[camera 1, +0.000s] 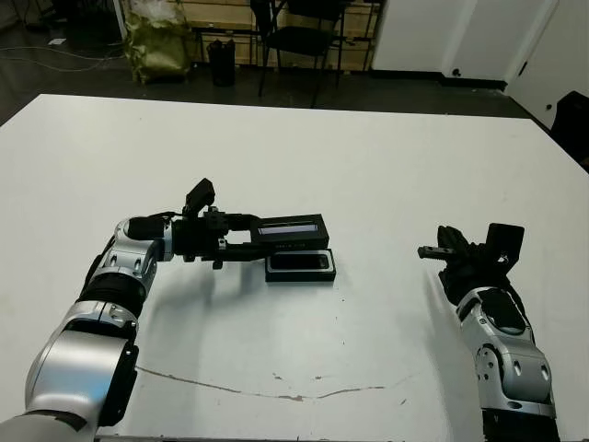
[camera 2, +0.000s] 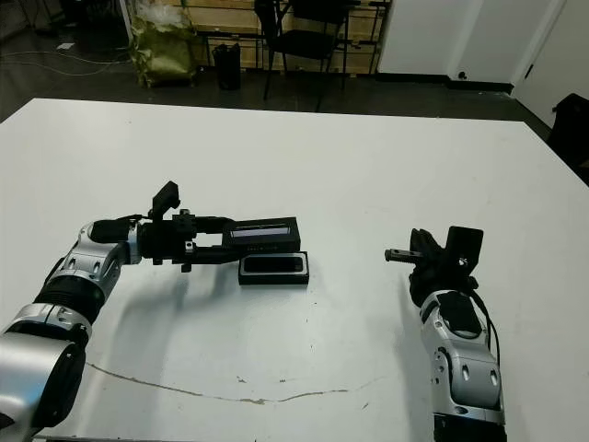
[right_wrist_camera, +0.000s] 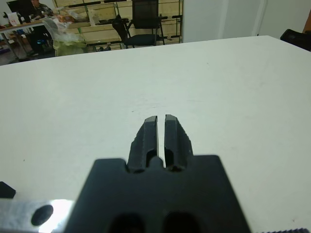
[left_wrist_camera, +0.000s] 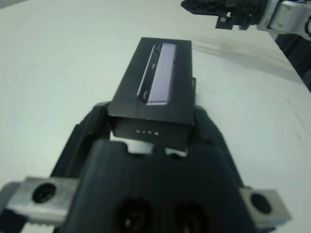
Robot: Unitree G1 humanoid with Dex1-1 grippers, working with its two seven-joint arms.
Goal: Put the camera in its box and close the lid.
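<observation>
Camera [camera 1: 300, 261]: slim black bar lying flat inside the box [camera 1: 300, 275], with the box's pale lining showing as a thin edge around it; the box itself sits on the white table [camera 1: 368, 166] near the middle, slightly toward my left side. Lid [camera 1: 292, 226]: flat black cover with a glossy grey strip along its top, held in my left gripper [camera 1: 241, 237], whose two black fingers [left_wrist_camera: 85, 131] clamp it from either side at its near end (the left wrist view shows the lid's end face, with small pale lettering, seated between them). The lid lies roughly level, just beyond the box on the far side, partly above its far edge; whether the two touch I cannot tell. My left arm [camera 1: 120, 276] reaches in from the left, forearm bent toward the centre. My right gripper [camera 1: 433, 252]: empty, its fingers [right_wrist_camera: 151, 136] pressed nearly together with only a thin slit between them, pointing toward the middle of the table and well apart from box and lid. Table surface: a faint wavy crack line [camera 1: 276, 391] near the front edge. Background beyond the table: a black chair [camera 1: 299, 37], a yellowish bag [camera 1: 158, 37], wooden shelving, dark floor.
</observation>
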